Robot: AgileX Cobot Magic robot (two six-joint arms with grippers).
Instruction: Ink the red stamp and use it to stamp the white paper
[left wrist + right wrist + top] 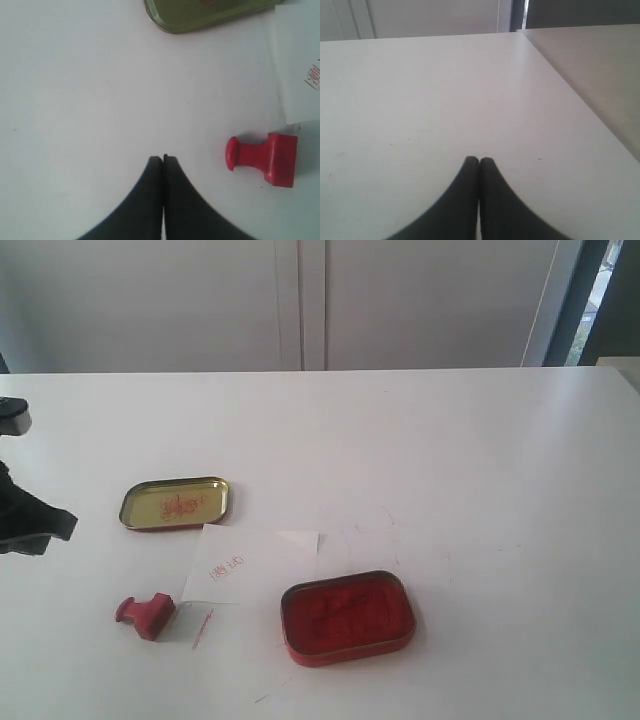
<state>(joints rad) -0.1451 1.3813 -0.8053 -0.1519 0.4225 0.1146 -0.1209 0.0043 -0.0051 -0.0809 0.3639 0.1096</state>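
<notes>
Exterior view shows a white desk (pixel 480 440) with four small things on it. The red stamp (pixel 147 615) lies on its side, with its round knob pointing away from the white paper (pixel 255 565), and it sits just beside the paper's corner. The paper lies flat between a gold lid (pixel 176 503) and the red ink tin (pixel 348 617), which is open with its red pad showing. The paper has a small red print on it, so it looks like it has been stamped once. The left tool (pixel 163 159) is closed tight, with its two fingers pressed together and nothing in them. It hangs over bare desk, near the stamp but not touching it. The right tool (pixel 479 161) is pressed closed and empty too, over a bare part of the desk, well apart from everything. I think either the job is done or a new go is starting with the pick-up. If so, the left tool must open up, go over to the stamp, and close on its knob. Then it must stand the stamp up and press it into the ink.
</notes>
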